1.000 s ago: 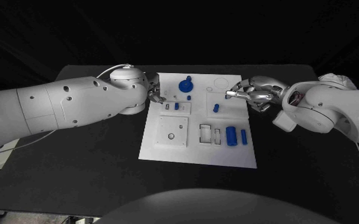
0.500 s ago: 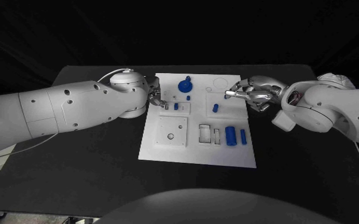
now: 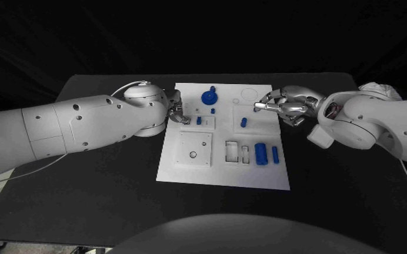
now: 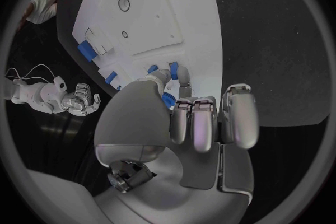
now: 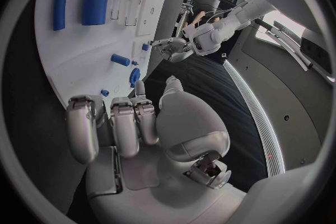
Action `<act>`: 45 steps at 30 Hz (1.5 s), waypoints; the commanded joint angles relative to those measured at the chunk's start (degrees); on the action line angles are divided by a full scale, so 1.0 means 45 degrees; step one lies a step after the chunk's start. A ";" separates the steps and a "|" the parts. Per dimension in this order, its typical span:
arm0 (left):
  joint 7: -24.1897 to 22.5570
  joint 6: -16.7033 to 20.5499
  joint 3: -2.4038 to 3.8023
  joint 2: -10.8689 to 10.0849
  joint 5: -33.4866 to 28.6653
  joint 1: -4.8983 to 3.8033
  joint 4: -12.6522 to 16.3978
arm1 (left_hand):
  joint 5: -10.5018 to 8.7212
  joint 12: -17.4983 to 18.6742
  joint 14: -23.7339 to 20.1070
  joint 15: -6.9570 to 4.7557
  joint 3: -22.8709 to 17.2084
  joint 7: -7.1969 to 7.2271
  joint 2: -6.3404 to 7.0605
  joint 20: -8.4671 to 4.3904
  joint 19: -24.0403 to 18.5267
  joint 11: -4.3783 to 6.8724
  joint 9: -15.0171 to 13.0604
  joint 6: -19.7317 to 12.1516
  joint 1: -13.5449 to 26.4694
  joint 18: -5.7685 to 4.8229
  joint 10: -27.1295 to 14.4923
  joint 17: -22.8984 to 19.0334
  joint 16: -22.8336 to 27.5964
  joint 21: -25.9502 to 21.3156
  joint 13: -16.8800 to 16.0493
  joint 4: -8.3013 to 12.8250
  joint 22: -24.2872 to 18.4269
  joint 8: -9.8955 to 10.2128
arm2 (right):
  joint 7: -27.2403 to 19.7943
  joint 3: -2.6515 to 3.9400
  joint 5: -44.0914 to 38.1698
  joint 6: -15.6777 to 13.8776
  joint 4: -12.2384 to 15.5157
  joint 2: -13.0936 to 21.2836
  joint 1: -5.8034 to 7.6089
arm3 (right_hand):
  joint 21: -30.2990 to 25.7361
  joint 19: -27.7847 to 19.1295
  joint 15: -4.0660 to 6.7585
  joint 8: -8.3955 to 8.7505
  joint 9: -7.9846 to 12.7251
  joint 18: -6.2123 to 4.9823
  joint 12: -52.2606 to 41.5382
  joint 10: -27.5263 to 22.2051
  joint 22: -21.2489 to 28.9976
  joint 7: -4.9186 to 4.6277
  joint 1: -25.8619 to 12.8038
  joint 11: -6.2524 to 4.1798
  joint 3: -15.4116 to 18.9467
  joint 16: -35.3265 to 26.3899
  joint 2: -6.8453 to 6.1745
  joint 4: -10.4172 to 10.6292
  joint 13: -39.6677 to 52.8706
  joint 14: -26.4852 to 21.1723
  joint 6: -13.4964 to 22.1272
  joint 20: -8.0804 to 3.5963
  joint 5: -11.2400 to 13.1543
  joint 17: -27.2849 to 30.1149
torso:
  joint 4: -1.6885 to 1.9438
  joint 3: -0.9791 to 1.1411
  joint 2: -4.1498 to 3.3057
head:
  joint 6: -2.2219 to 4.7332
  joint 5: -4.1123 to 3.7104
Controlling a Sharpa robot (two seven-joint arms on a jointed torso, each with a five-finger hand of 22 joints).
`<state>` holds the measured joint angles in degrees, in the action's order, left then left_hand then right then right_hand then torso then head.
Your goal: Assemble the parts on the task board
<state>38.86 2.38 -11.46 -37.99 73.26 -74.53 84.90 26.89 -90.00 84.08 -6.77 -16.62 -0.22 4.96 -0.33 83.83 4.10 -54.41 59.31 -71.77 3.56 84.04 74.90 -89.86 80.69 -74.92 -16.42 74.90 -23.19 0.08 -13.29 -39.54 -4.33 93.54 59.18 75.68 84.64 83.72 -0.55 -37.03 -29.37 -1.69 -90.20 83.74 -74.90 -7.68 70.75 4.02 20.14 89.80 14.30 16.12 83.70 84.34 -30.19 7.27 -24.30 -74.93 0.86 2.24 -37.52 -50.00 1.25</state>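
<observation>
1. Parts, small and blue, lie on the white board (image 3: 222,171) mid-counter (image 3: 102,195): a thick cylinder (image 3: 262,153), a thin rod (image 3: 274,154), a round knob (image 3: 209,97).
2. Left hand (image 3: 176,112) hangs at the board's left edge, probably to work the small pieces there; right hand (image 3: 284,106) waits at the right edge, fingers curled on nothing.
3. Left wrist view adds what the head view hides: a blue peg (image 4: 170,74) at the fingertips (image 4: 199,129); I cannot tell if it is pinched.
</observation>
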 commanded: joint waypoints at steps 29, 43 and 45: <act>-0.0530 0.0657 0.0008 0.0210 -0.0097 0.0187 -0.0197 | 0.0107 0.0000 0.1315 -0.0059 -0.0195 0.0102 -0.0148 -0.0043 -0.0010 0.0045 -0.0027 0.0009 0.0017 -0.0097 0.1325 0.3355 -0.0031 -0.0103 -0.3351 0.0016 0.1020 -0.0035 | -0.0060 -0.0001 -0.0031 0.0200 0.0011 0.0002 -0.0012 | -0.0080 -0.0057 -0.0013 0.0060 0.0022 -0.0070 0.0044 0.1392 -0.2766 -0.0021 0.0161 -0.0155 -0.0029 0.0044 0.0018 -0.0071 0.1400 0.1257 -0.0023 -0.0043 -0.0056 -0.3349 | 0.0017 0.0003 0.0009 | 0.0001 0.0006; -0.0628 0.0789 0.0011 0.0313 -0.0026 0.0309 -0.0330 | 0.0116 0.0000 0.1315 -0.0059 -0.0238 0.0097 -0.0154 -0.0043 -0.0026 0.0042 -0.0027 -0.0007 0.0019 -0.0090 0.1325 0.3355 -0.0031 -0.0131 -0.3351 0.0016 0.0994 -0.0026 | -0.0044 -0.0001 -0.0031 0.0207 0.0037 0.0051 -0.0013 | -0.0080 -0.0057 -0.0013 0.0060 0.0022 -0.0070 0.0044 0.1392 -0.2766 -0.0021 0.0161 -0.0155 -0.0029 0.0044 0.0018 -0.0071 0.1400 0.1257 -0.0023 -0.0043 -0.0056 -0.3349 | 0.0002 0.0003 0.0004 | 0.0001 0.0006; -0.0639 0.0810 0.0011 0.0319 0.0019 0.0314 -0.0350 | 0.0119 0.0000 0.1315 -0.0059 -0.0257 0.0095 -0.0160 -0.0043 -0.0027 0.0041 -0.0027 -0.0012 0.0019 -0.0089 0.1325 0.3355 -0.0031 -0.0134 -0.3351 0.0016 0.0993 -0.0024 | -0.0044 -0.0001 -0.0031 0.0203 0.0042 0.0058 -0.0013 | -0.0085 -0.0062 -0.0012 0.0068 0.0024 -0.0072 0.0044 0.1392 -0.2764 -0.0023 0.0192 -0.0154 -0.0042 0.0044 0.0018 -0.0075 0.1400 0.1257 -0.0022 -0.0044 -0.0063 -0.3349 | 0.0007 0.0003 0.0001 | 0.0001 -0.0002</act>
<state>36.64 5.74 -11.35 -36.70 73.10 -73.27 83.35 27.18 -90.00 84.08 -6.76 -17.50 -0.12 4.74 -0.32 83.83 4.10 -54.57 59.22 -71.63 3.56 84.04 74.93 -89.86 80.42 -74.92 -16.34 74.95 -23.23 0.12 -13.29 -39.52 -4.30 93.62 59.43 75.66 84.64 83.72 -0.64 -37.03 -29.31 -1.69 -90.20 83.74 -74.93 -7.68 70.98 4.02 20.04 89.80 14.52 16.03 84.09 84.44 -30.19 7.27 -24.30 -74.91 0.86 2.25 -37.51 -50.00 1.24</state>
